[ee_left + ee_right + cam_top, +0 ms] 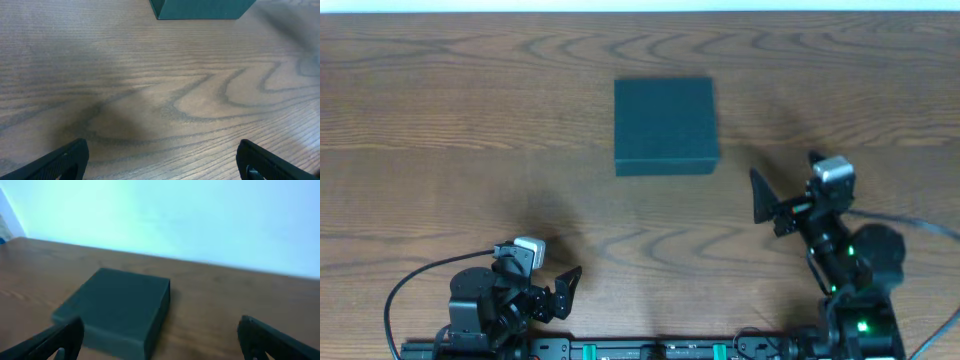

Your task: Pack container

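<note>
Left end effector (162, 146): we see both fingers (65, 161) spread wide with nothing between them. It sits low at the near left, by the arm bases.
Right end effector (161, 324): its fingers are spread wide too and hold nothing. It is at the near right, aimed across the tabletop at the box.
Box (665, 125): dark teal, matte, square and shallow. The lid is shut flat, the top is plain and the corners are crisp. From overhead we see its near side wall.
Box position: flat on the tabletop, around the middle and toward the far half, its sides square to the tabletop's edges.
Box to right end effector: near but apart, with the box ahead and to the left.
Box to left end effector: well apart, with the box ahead and to the right.
Tabletop (440, 120): brown wood grain. We see bare wood on all four sides of the box.
Edges: the far edge runs along the top of the overhead view. In the right wrist view it meets a pale wall (200, 215).
Cables: one (405, 290) loops by the left arm, and another (920, 225) trails off at the right.
</note>
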### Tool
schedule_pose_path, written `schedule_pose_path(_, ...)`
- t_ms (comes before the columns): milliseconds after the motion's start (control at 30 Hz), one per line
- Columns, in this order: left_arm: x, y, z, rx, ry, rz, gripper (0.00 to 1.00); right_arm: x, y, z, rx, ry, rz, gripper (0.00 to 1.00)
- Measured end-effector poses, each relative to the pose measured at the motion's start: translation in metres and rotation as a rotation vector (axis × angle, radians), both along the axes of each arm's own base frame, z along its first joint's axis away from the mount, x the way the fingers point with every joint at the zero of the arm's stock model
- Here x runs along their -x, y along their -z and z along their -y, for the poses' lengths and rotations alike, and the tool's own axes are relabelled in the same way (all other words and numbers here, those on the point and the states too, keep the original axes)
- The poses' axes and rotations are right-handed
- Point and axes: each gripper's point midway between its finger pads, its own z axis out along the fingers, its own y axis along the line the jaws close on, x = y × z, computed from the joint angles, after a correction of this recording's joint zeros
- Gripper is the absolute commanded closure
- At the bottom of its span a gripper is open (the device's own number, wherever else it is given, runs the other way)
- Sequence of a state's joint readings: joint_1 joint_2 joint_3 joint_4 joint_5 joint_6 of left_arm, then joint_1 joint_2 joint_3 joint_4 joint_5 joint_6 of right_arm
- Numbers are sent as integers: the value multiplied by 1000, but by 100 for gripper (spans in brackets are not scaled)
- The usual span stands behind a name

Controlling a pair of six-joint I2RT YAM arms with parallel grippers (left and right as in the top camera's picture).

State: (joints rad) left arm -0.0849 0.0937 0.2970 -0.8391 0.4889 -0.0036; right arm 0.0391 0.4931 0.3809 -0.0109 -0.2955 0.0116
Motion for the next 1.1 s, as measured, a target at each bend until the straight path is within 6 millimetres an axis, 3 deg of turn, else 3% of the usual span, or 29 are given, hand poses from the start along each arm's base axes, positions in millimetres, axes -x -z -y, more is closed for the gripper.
schedule_pose_path(233, 0, 0, 0, 0, 0, 0, 5, 16, -17, 10, 23, 34, 209, 1)
schedule_pose_path(533, 0, 0, 0, 0, 0, 0, 5, 20, -17, 25, -61, 124, 334, 1)
schedule_pose_path(700, 0, 0, 0, 0, 0, 0, 5, 17, 5, 32, -71, 162, 317, 1)
schedule_pose_path(933, 0, 0, 0, 0, 0, 0, 5, 19, -3, 48, -94, 254, 373, 1)
schedule_pose_path(1100, 0, 0, 0, 0, 0, 1, 5, 12, 30, 52, -81, 285, 240, 1)
